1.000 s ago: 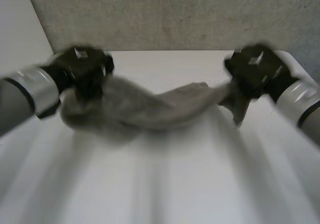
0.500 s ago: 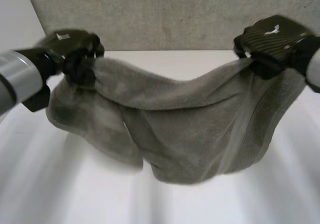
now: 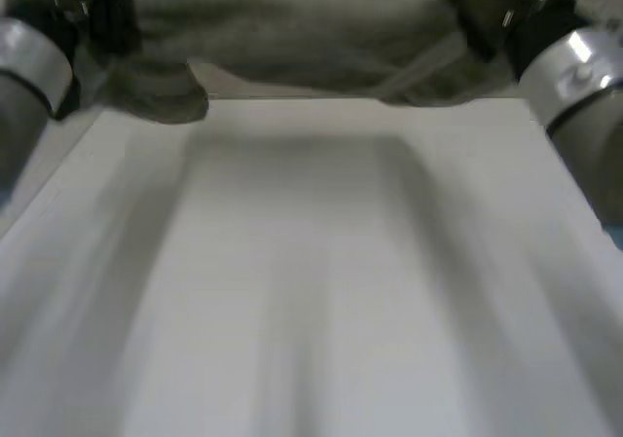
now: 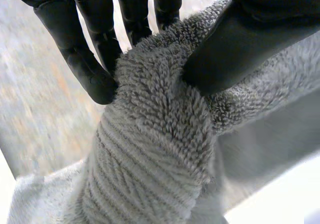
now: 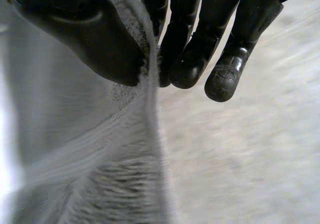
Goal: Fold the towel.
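Note:
The grey towel hangs stretched between both hands, high above the far end of the white table. My left hand holds its left end; in the left wrist view the thumb pinches a bunched fold of towel against the fingers. My right hand holds the right end; in the right wrist view the thumb and fingers clamp the towel's edge. The towel's lower part hangs down in front of the table's far edge.
A grey wall runs behind the table, mostly covered by the raised towel. Both arms reach in from the sides.
Both hands have lifted the towel off the table and carried it up and away. It went from a bunched sag to a spread sheet hanging between them.

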Motion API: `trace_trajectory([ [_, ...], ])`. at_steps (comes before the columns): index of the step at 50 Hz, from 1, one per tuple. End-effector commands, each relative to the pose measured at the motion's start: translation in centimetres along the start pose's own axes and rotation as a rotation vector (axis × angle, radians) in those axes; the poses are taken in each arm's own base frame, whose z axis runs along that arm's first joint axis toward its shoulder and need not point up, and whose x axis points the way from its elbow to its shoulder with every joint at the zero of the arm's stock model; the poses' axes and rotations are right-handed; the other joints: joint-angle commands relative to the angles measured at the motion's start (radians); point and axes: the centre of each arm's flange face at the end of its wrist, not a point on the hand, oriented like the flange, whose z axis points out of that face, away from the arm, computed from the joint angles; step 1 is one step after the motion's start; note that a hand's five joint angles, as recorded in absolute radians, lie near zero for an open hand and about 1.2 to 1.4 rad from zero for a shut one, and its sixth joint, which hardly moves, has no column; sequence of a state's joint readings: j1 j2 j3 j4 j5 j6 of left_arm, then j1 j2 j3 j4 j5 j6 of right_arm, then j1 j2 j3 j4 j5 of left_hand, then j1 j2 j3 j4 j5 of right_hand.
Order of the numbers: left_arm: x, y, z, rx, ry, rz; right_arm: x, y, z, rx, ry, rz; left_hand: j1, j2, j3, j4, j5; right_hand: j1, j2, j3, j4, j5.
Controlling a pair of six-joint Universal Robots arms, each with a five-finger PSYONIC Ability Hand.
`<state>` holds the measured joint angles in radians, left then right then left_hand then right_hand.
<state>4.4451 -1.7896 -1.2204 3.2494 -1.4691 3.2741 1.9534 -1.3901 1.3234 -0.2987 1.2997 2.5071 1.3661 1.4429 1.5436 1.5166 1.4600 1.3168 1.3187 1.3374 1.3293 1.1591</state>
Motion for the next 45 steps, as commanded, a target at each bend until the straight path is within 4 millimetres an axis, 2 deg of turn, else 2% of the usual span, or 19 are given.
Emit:
trace_trajectory([
  [1,1.0,8.0,-4.1,-0.188,0.026,0.084,-4.4,3.6,-3.9,-0.184,-0.222,0.081,0.030,-0.047,-0.147,-0.120,-0.238,0.079,0.078,0.059,0.067,0.063],
  [3,1.5,11.3,-6.4,-0.253,0.045,0.165,-6.6,5.3,-6.2,-0.262,-0.293,0.113,0.030,-0.047,-0.147,-0.120,-0.238,0.079,0.078,0.059,0.067,0.063],
  [4,1.5,11.3,-6.4,-0.253,0.045,0.165,-6.6,5.3,-6.2,-0.263,-0.293,0.113,0.030,-0.047,-0.147,-0.120,-0.238,0.079,0.078,0.059,0.067,0.063],
  [6,2.2,14.1,-9.1,-0.326,0.078,0.251,-8.6,6.6,-8.6,-0.334,-0.363,0.152,0.030,-0.047,-0.147,-0.120,-0.238,0.079,0.078,0.059,0.067,0.063],
  [7,2.2,14.1,-9.2,-0.326,0.079,0.251,-8.7,6.7,-8.6,-0.334,-0.364,0.152,0.030,-0.047,-0.147,-0.120,-0.238,0.079,0.078,0.059,0.067,0.063],
  [8,2.6,15.3,-10.5,-0.357,0.102,0.290,-9.6,7.2,-9.8,-0.364,-0.398,0.166,0.007,-0.069,-0.170,-0.143,-0.261,0.079,0.078,0.059,0.067,0.063],
  [9,2.6,15.3,-10.5,-0.358,0.103,0.291,-10.5,7.8,-10.8,-0.396,-0.428,0.182,0.007,-0.070,-0.170,-0.143,-0.261,0.079,0.078,0.059,0.067,0.063],
  [10,3.0,16.2,-11.8,-0.389,0.130,0.320,-10.5,7.8,-10.8,-0.396,-0.429,0.183,-0.086,-0.163,-0.263,-0.236,-0.354,0.079,0.078,0.059,0.067,0.063],
  [11,3.5,16.9,-13.0,-0.415,0.163,0.342,-11.2,8.3,-11.7,-0.423,-0.456,0.198,-0.212,-0.289,-0.389,-0.362,-0.480,0.079,0.078,0.059,0.067,0.063],
  [12,3.5,16.9,-13.0,-0.415,0.163,0.342,-11.2,8.3,-11.7,-0.423,-0.456,0.198,-0.213,-0.290,-0.391,-0.364,-0.482,0.079,0.078,0.059,0.067,0.063],
  [14,4.2,17.5,-14.5,-0.445,0.220,0.358,-12.0,8.9,-12.9,-0.464,-0.483,0.216,-0.351,-0.428,-0.528,-0.501,-0.619,0.079,0.078,0.059,0.067,0.063],
  [18,4.2,16.4,-14.7,-0.419,0.227,0.366,-12.3,9.0,-13.5,-0.478,-0.494,0.222,-0.363,-0.440,-0.540,-0.513,-0.631,0.079,0.078,0.059,0.067,0.063],
  [22,3.8,13.8,-14.5,-0.378,0.212,0.366,-12.3,9.0,-13.5,-0.478,-0.492,0.221,-0.448,-0.524,-0.625,-0.598,-0.716,0.079,0.078,0.059,0.067,0.063],
  [23,3.8,13.8,-14.5,-0.378,0.212,0.366,-12.3,9.0,-13.5,-0.478,-0.492,0.221,-0.448,-0.525,-0.626,-0.598,-0.716,0.079,0.078,0.059,0.067,0.063],
  [25,3.6,12.0,-14.0,-0.353,0.206,0.369,-12.3,9.1,-13.5,-0.478,-0.492,0.221,-0.547,-0.624,-0.725,-0.698,-0.816,0.079,0.078,0.059,0.067,0.063],
  [28,3.2,10.8,-13.5,-0.343,0.196,0.371,-12.3,9.1,-13.4,-0.478,-0.489,0.221,-0.670,-0.747,-0.848,-0.821,-0.939,0.079,0.078,0.059,0.067,0.063],
  [33,2.6,9.8,-12.3,-0.344,0.198,0.368,-12.7,9.5,-13.7,-0.493,-0.503,0.227,-0.780,-0.856,-0.957,-0.930,-1.048,0.079,0.078,0.059,0.067,0.063],
  [37,2.0,10.0,-11.6,-0.377,0.210,0.355,-13.0,9.7,-14.0,-0.504,-0.512,0.233,-0.824,-0.901,-1.001,-0.974,-1.092,0.079,0.078,0.059,0.067,0.063],
  [45,1.8,13.2,-10.6,-0.555,0.316,0.273,-13.3,10.2,-14.1,-0.523,-0.522,0.240,-0.871,-0.948,-1.048,-1.021,-1.139,0.079,0.078,0.059,0.067,0.063],
])
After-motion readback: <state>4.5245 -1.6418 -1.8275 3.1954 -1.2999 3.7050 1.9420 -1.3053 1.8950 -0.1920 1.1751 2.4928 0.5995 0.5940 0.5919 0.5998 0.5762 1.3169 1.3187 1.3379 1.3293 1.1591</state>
